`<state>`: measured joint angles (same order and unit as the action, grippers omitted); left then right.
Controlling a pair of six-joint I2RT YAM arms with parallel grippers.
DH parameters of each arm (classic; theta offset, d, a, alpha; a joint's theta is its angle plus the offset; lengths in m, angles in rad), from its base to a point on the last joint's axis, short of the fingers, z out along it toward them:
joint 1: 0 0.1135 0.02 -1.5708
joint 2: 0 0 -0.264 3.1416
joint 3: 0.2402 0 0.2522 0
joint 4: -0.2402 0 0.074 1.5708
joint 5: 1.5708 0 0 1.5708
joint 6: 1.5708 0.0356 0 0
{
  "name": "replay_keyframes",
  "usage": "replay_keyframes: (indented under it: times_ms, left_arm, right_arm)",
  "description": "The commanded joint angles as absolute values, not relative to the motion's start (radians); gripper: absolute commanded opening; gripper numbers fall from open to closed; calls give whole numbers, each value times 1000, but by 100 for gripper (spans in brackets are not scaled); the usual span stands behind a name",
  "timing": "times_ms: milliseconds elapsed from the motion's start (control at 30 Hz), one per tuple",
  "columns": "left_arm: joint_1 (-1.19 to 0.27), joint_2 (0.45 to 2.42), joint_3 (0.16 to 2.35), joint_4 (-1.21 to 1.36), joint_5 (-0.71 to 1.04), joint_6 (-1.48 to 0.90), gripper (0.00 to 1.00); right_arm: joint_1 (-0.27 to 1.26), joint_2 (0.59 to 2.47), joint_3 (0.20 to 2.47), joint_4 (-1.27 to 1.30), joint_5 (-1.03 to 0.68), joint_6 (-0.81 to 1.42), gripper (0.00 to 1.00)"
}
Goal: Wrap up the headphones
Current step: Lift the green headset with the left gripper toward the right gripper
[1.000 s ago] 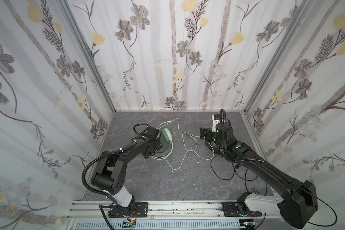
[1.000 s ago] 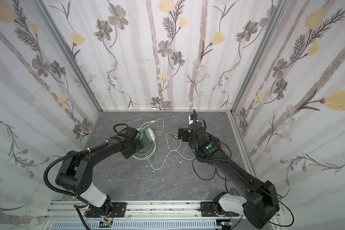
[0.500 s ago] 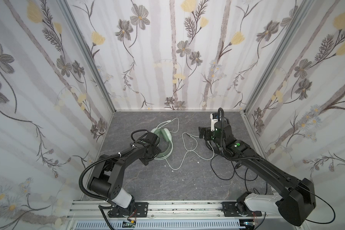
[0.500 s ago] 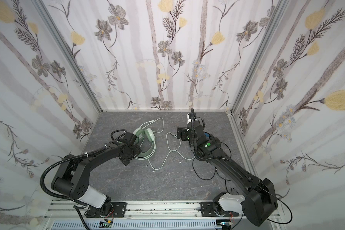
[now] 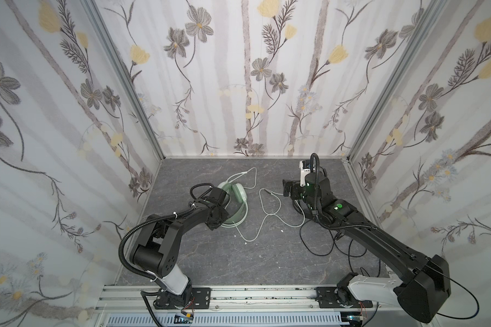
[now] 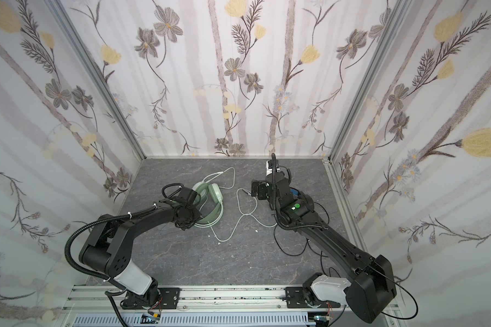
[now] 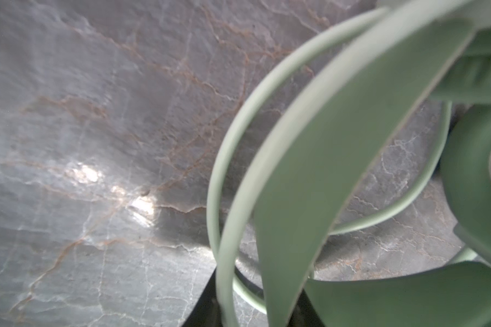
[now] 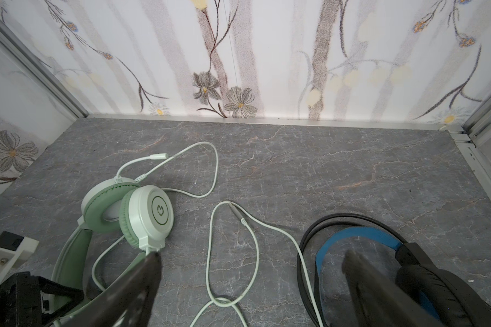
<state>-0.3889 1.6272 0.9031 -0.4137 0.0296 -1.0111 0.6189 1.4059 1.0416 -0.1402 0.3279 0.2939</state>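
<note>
Fingers (image 7: 203,312) of the left gripper (image 5: 216,218) pinch the headband of the mint headset (image 5: 236,195), and their tips are cut off in the wrist view. Two cables lie on the table (image 5: 238,263): black cable (image 5: 319,246) nearer, whitish cable (image 5: 270,216) looped mid-table. Two headsets are counted. The black headset (image 8: 425,286) is mostly hidden under the right arm in both top views. Farther back, the right gripper (image 5: 287,189) has its fingers (image 8: 138,280) spread wide and empty.

Grey veined tabletop (image 5: 238,260), floral-papered walls (image 5: 238,85), front aluminium rail (image 5: 253,294), perhaps tiny white crumbs (image 5: 281,230).
</note>
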Motion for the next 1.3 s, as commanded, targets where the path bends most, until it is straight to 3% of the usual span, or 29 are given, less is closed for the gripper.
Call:
replay_keyframes:
  times_ms: [0,400,867,1267]
  left_arm:
    - [-390,1622,925,-422,14,-950,21]
    - [-418,1597,1042,-453,13,-699,0]
    - [-538,1684,1250,-557,226,-513,0]
    - [-545,1822,1302,-666,231,-361,0]
  right_arm:
    - [631,1396,1056,-147,350,284,100]
    - [643,1330,1047,-141,357,224,100]
    - [642,1172,943,-84,324,145,100]
    - [642,1086,862,-92,279,202,100]
